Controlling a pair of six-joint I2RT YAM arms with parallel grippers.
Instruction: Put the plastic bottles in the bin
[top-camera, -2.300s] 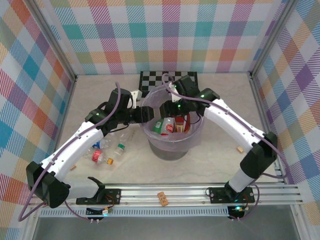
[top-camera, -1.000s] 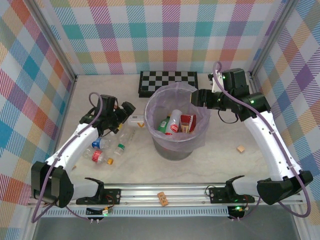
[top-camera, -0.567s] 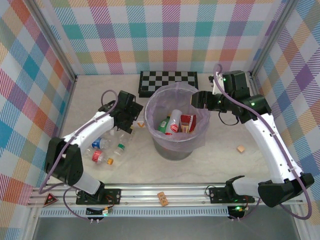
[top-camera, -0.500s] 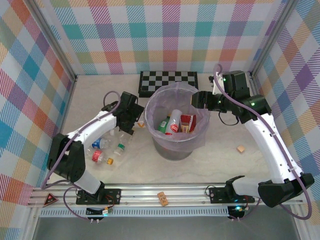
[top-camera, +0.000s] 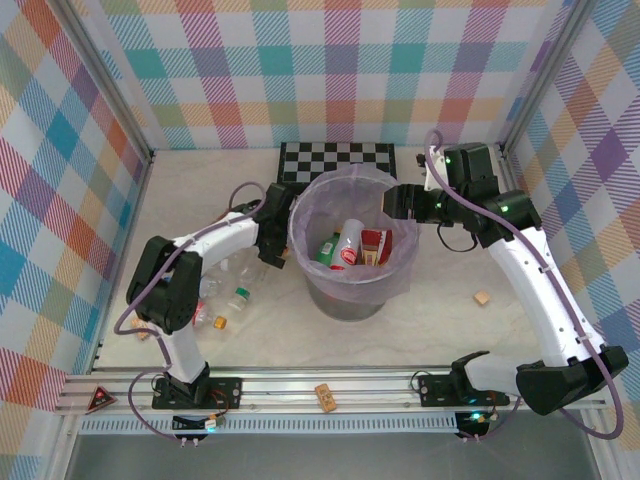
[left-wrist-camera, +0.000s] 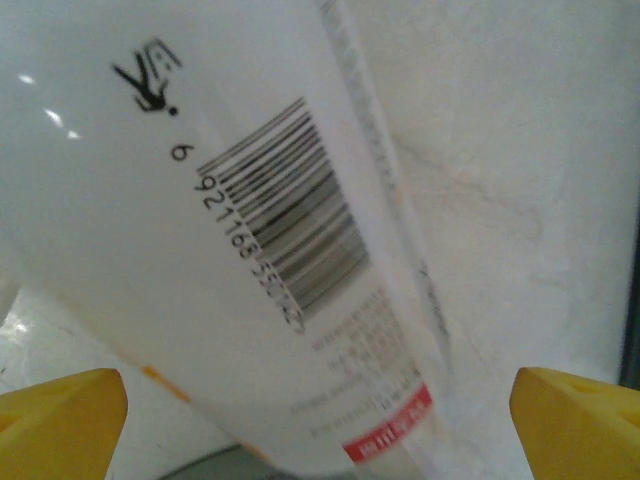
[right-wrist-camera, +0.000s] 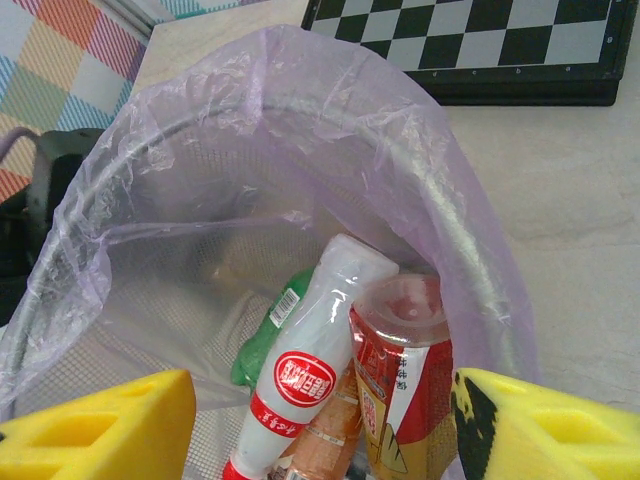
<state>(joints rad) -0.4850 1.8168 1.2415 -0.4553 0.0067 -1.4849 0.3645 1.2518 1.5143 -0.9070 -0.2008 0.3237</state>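
My left gripper (top-camera: 274, 236) is down on the table just left of the bin (top-camera: 345, 300), a grey bucket lined with a lavender bag. It is open. In the left wrist view a white-labelled plastic bottle (left-wrist-camera: 200, 200) with a barcode lies close between the yellow fingertips of the left gripper (left-wrist-camera: 320, 420). My right gripper (top-camera: 397, 200) hovers open over the bin's right rim with nothing in it. Below the right gripper (right-wrist-camera: 320, 425), inside the bag (right-wrist-camera: 430, 180), lie a white bottle with a red round label (right-wrist-camera: 310, 370), a red-labelled bottle (right-wrist-camera: 405, 370) and a green bottle (right-wrist-camera: 262, 345). More bottles (top-camera: 225, 298) lie on the table at left.
A black-and-white checkerboard (top-camera: 335, 165) lies behind the bin. A small tan block (top-camera: 482, 298) sits on the table at right, and another block (top-camera: 324, 396) rests on the front rail. Plaid walls close in the table on three sides.
My left arm has come down at the bin's left side over the white-labelled bottle. The right arm has moved up and right from over the bin's middle to its right rim.
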